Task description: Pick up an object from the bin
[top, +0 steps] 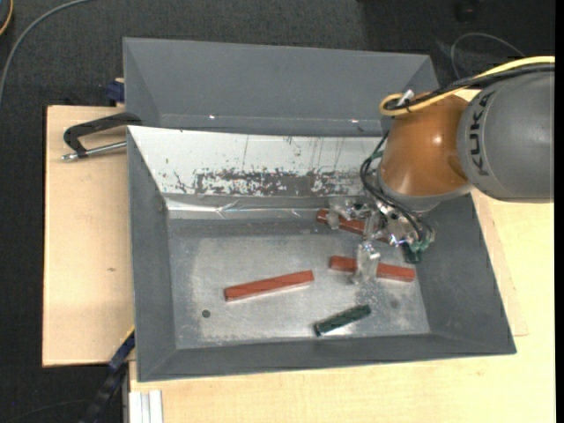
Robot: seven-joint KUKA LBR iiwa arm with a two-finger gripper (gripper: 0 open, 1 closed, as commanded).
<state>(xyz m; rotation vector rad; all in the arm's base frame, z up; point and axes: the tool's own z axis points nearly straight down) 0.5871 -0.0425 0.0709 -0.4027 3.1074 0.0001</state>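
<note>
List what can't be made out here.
Camera view: the gripper hides whether the red pieces either side of it are one bar.
The reddish thing by the bin's back wall sits partly behind the arm; kind unclear.
The dark speck at front left is too small to name.

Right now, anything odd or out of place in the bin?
Nothing spilled or broken. Only oddity: dark speckled scuffing across the bin's back wall. The long red bar, dark pen-like stick and short red bar under the gripper lie loose, apart.

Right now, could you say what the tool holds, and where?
Cannot tell: the tool is down over the middle of a short red bar.
</note>
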